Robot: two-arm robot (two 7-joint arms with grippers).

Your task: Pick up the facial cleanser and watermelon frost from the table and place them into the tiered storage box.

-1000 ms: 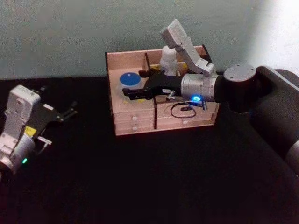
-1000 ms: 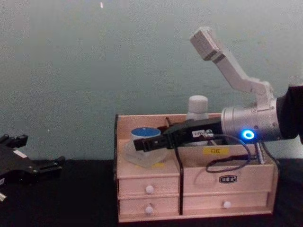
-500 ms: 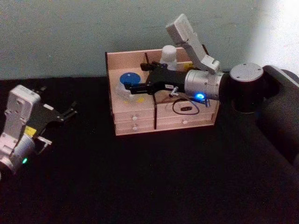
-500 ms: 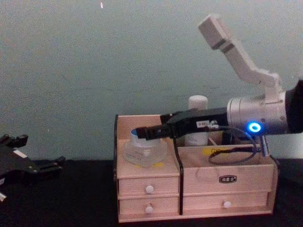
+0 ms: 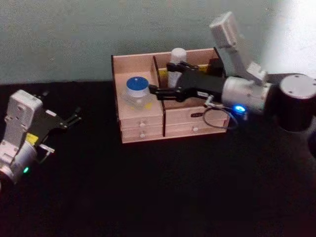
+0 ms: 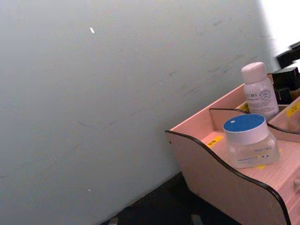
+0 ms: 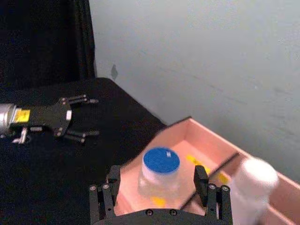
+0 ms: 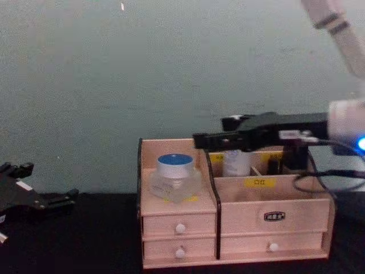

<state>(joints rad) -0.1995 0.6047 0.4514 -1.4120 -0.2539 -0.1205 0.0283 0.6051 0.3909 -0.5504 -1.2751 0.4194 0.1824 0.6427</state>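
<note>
On the left side of the black table [image 5: 148, 197], the left hand [image 5: 69, 120] lay parked and spread, well apart from the tiered storage box [image 5: 143, 132]. The right hand [image 8: 208, 139] had let go and drawn back and up from where it had hung a second earlier, fingers open and empty. The watermelon frost [image 8: 175, 176] sat in the box's left compartment. Behind the divider stood the facial cleanser [image 6: 260, 91]. Both looked stowed, so I judged the task all but done.
</note>
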